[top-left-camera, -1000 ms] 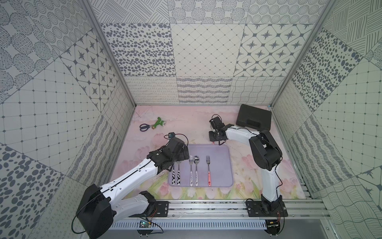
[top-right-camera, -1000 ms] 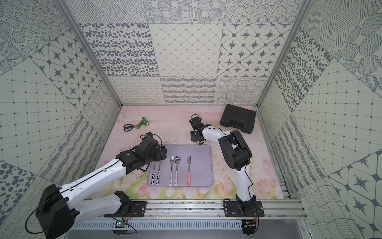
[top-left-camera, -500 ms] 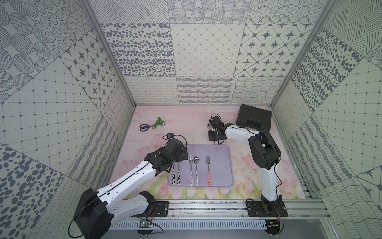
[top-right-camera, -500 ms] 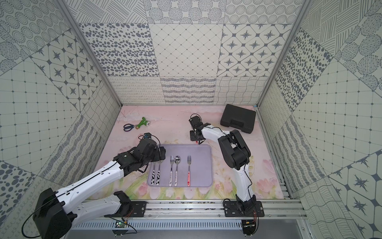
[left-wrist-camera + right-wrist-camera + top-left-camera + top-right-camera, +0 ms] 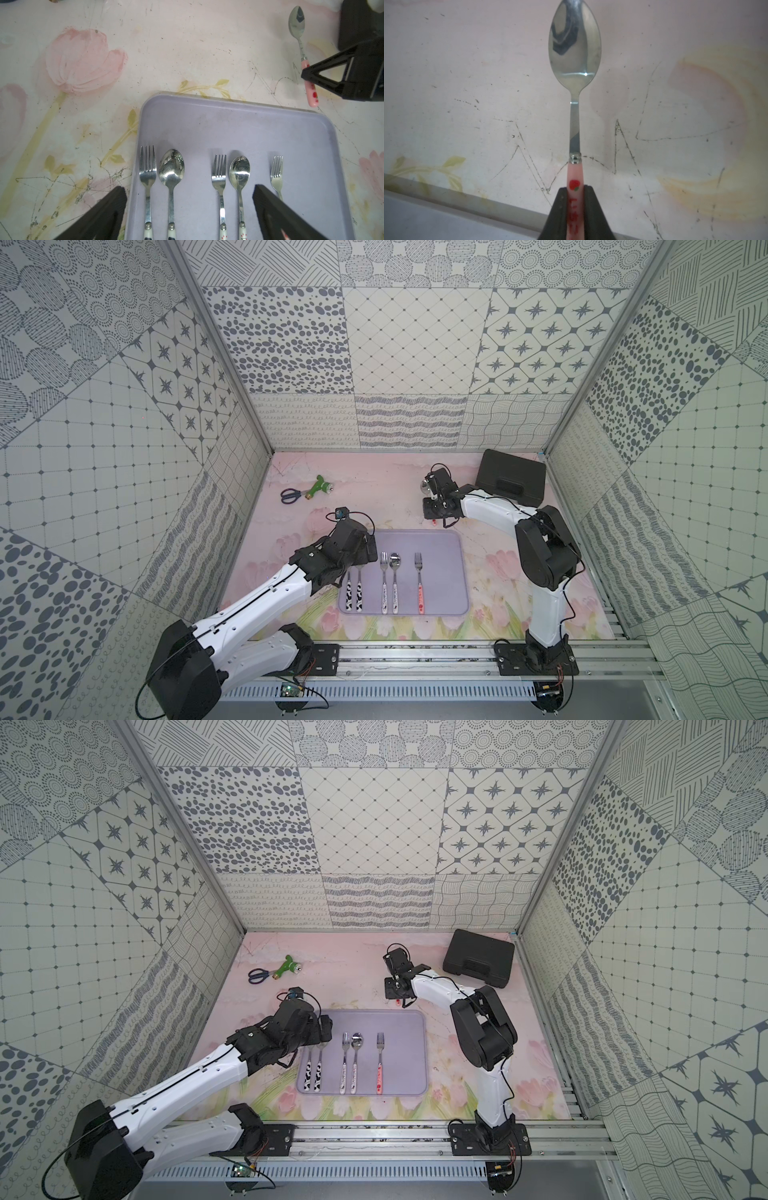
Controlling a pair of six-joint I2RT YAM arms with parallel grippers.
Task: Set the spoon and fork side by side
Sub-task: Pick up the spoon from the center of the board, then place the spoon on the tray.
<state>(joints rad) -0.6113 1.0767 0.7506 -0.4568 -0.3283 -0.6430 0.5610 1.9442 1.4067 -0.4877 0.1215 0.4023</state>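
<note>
Right claw clasping spoon, tabletop, patterned walls

Lilac rectangular plastic tray, centre. On it, handles toward its near edge:
- cow-print-handled metal pair, heads hidden under the left gripper
- white-handled metal fork and white-handled metal spoon, side by side
- pink-handled metal fork, alone and apart

Right gripper sits just beyond the tray's far edge, clasping a pink-handled metal spoon by the handle.
</note>
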